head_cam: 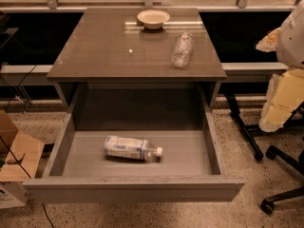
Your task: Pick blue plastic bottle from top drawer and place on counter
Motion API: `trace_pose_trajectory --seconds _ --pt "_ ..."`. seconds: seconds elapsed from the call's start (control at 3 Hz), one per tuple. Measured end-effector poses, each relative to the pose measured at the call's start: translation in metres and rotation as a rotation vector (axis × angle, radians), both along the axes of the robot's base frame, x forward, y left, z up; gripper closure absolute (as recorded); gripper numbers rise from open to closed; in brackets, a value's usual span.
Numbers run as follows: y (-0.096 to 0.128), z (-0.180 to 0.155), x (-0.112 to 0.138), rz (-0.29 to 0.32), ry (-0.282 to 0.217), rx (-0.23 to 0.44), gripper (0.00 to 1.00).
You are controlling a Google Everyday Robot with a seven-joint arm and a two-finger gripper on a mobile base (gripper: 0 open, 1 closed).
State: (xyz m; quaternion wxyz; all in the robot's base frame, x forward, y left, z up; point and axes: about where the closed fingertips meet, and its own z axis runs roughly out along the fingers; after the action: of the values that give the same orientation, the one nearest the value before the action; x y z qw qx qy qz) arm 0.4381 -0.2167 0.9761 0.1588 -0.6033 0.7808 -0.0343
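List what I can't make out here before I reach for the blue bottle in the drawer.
Camera view:
- Gripper: partly in view. The pale bulky shape at the right edge is the gripper, cut off by the frame.
- Blue plastic bottle lying in the top drawer: label print too small to read.
- Cavity behind the drawer: dark under the counter.
- Clear bottle on the counter: cap too small to tell.

Bottle [130, 147]: clear plastic, blue/white label, white cap; on its side, cap to R, mid drawer [190, 153]. Drawer grey, open. Desk [104, 46] glossy grey-brown. Pincer partly in view, R edge.
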Motion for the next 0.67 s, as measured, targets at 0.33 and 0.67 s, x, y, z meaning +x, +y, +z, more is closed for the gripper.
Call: trace_pose_trajectory --seconds 0.33,0.67 --pt "0.000 0.000 0.000 0.000 0.000 0.000 0.00" --pt "0.027 -0.016 -0.001 0.011 -0.005 0.035 0.00"
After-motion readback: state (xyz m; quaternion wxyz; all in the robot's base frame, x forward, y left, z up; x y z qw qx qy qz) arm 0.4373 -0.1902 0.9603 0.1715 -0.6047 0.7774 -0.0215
